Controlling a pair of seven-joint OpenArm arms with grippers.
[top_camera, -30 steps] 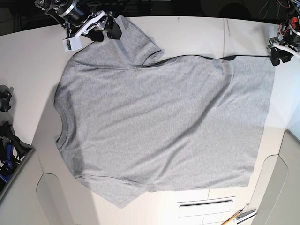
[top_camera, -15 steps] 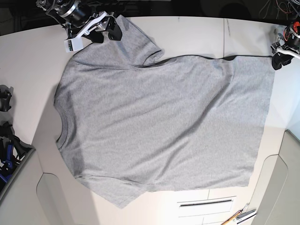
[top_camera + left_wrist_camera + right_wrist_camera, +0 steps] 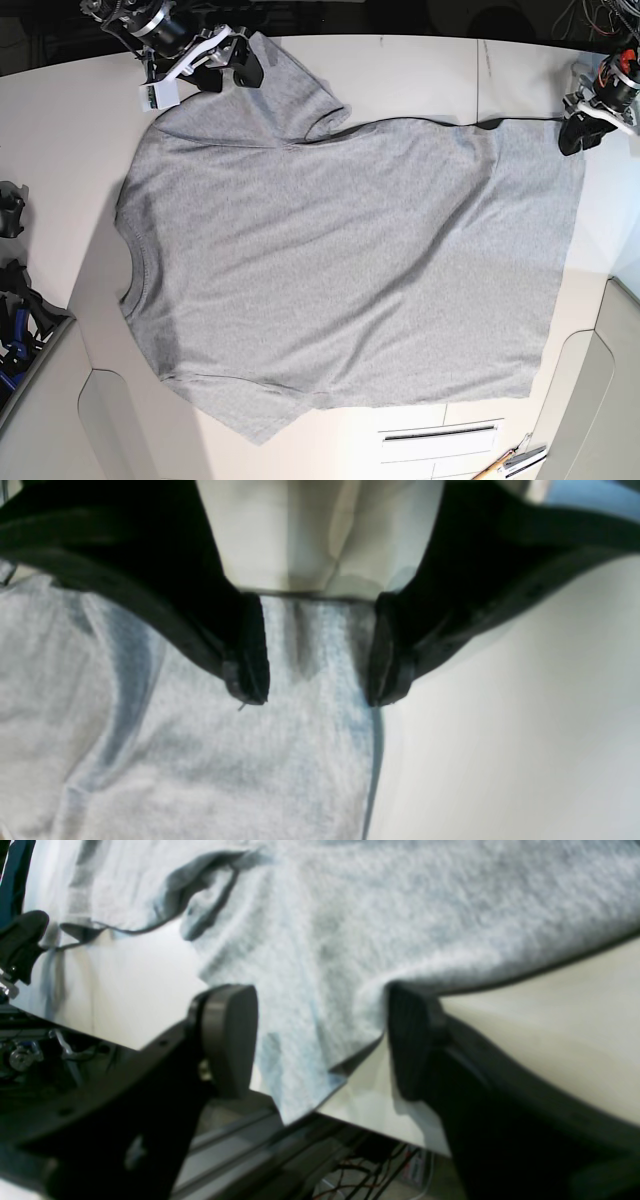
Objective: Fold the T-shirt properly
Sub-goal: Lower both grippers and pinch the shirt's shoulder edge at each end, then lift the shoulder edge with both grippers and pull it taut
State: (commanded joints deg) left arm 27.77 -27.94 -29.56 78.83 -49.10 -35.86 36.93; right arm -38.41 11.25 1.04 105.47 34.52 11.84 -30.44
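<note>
Counter point(image 3: 60, 110): pale, smooth, light. At its near edge, in the base view: a slot-like bar point(image 3: 438, 440) with a white outline, and a few pen-like sticks point(image 3: 510, 460) just beside it, right of the bar. Dark metal hardware point(image 3: 14, 300) along the view's left edge, off the counter. Right wrist view also shows loose thin cables point(image 3: 370, 1170) and grey rails point(image 3: 250, 1145) below the counter edge. None of these touch the shirt in the base view.

T-shirt point(image 3: 350, 260) lies on the counter, filling most of the middle. Long axis runs across the base view, left to right; one sleeve-like flap sticks up at top left, a pointed corner pokes toward the near edge at lower left. The left end is the collar.

Fabric: heather grey, soft, matte, fine speckle. Shallow wrinkles, wavy left side, fairly straight top and right edges. No lettering in sight.

Left gripper point(image 3: 317, 700): open, dark fingers apart over the shirt's upper right corner. Right gripper point(image 3: 322, 1040): open, fingers either side of cloth at the top left flap.
</note>
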